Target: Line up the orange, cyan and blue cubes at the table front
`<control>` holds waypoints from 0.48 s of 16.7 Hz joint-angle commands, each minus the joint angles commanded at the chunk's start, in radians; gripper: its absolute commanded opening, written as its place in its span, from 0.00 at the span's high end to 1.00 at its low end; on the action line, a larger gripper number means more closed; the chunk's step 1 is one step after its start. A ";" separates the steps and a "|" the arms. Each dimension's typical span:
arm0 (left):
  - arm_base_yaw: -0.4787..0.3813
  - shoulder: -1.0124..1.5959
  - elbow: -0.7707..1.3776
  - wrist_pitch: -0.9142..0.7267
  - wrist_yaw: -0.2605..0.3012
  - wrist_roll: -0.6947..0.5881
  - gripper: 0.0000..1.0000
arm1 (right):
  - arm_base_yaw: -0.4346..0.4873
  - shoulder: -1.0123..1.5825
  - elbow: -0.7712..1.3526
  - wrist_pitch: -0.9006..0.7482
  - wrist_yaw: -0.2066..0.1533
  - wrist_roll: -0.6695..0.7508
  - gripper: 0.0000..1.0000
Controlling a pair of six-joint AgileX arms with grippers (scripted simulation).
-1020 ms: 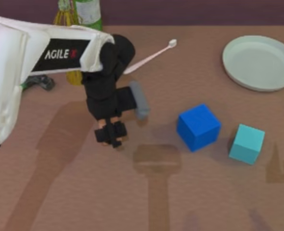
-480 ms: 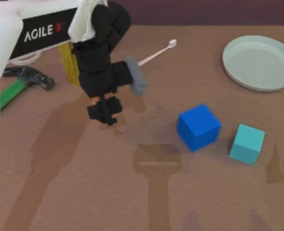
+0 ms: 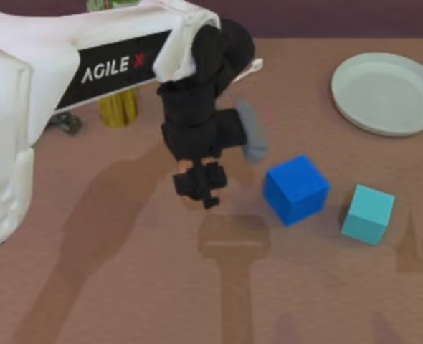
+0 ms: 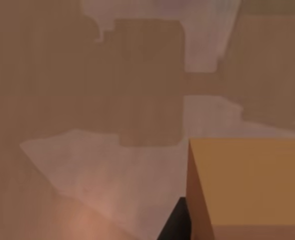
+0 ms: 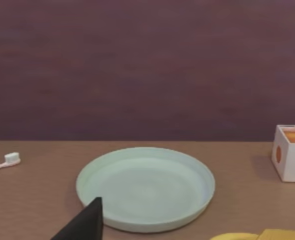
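The left arm's white sleeve reads "AGILEX". The left gripper point(image 3: 199, 188) hangs over the counter point(image 3: 125, 287), just left of the blue cube point(image 3: 295, 188). Its jaws are closed on the orange cube point(image 4: 247, 190), which fills a corner of the left wrist view and is hidden under the gripper from above. The cyan cube point(image 3: 368, 213) sits just right of the blue one, apart from it. A pale plate point(image 3: 386, 92) lies at the far right. The right gripper is out of the top view; whether its jaws are open I cannot tell.
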State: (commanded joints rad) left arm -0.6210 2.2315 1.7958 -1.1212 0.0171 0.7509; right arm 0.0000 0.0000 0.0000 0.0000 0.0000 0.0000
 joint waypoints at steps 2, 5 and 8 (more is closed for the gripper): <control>-0.103 -0.002 0.010 -0.014 0.000 -0.051 1.00 | 0.000 0.000 0.000 0.000 0.000 0.000 0.00; -0.268 -0.005 0.023 -0.036 0.000 -0.127 1.00 | 0.000 0.000 0.000 0.000 0.000 0.000 0.00; -0.377 -0.015 0.031 -0.046 -0.001 -0.183 1.00 | 0.000 0.000 0.000 0.000 0.000 0.000 0.00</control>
State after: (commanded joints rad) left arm -0.9978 2.2160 1.8270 -1.1676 0.0165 0.5683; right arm 0.0000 0.0000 0.0000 0.0000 0.0000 0.0000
